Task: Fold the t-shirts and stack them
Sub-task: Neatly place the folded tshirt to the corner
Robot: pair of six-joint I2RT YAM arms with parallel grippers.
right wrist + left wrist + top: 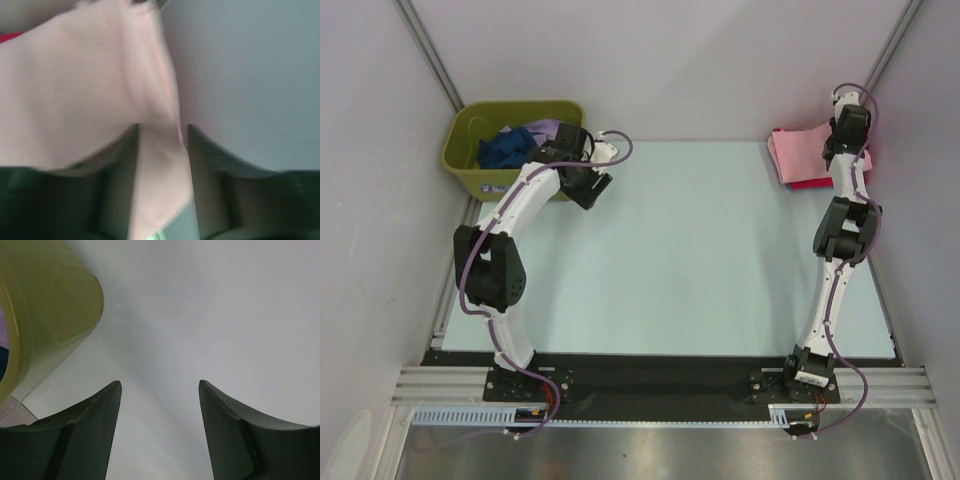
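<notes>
A folded light pink t-shirt (796,153) lies at the table's far right on a red t-shirt (812,184). My right gripper (836,152) is over that stack. In the right wrist view the right gripper (162,131) is opening around a fold of the pink t-shirt (85,85), and a sliver of the red t-shirt (10,36) shows at the left edge. A navy t-shirt (505,148) and a lavender t-shirt (546,127) lie in the olive-green bin (463,167). My left gripper (588,186) is open and empty beside the bin; its view shows the gripper (160,385) over bare table.
The bin's wall (55,315) is close on the left gripper's left side. Grey walls enclose the table on the left, back and right. The light table top (690,250) stretches between the two arms.
</notes>
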